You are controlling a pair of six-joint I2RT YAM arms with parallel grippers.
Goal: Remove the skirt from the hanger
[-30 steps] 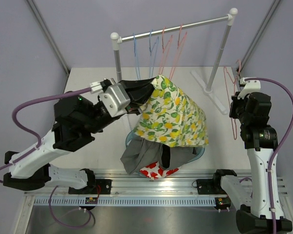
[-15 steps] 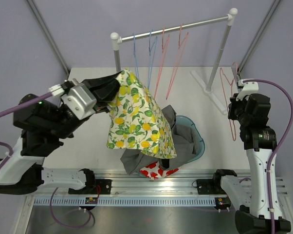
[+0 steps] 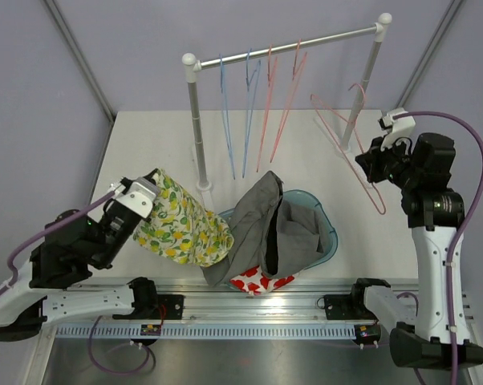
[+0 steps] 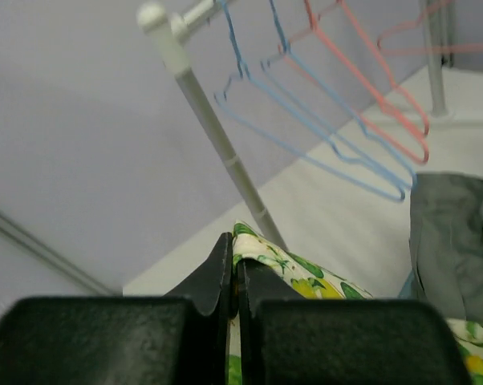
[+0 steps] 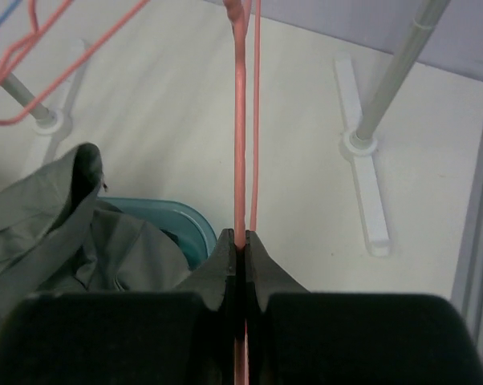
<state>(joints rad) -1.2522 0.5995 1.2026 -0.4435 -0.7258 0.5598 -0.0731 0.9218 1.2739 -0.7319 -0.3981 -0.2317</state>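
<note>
The skirt, white with yellow lemons and green leaves, hangs bunched from my left gripper at the left, off the hanger. My left gripper is shut on its upper edge; the fabric shows between the fingers in the left wrist view. The pink hanger hangs bare in the air at the right, near the rack's right post. My right gripper is shut on it; the pink wire rises from between the closed fingers in the right wrist view.
A white rack at the back holds two blue and two pink hangers. A teal basket at the front middle holds grey cloth and a red patterned item.
My left gripper has pulled the skirt down and to the left, from spread in the air to hanging bunched from the gripper. My right gripper has swung the bare hanger up toward the rack.
</note>
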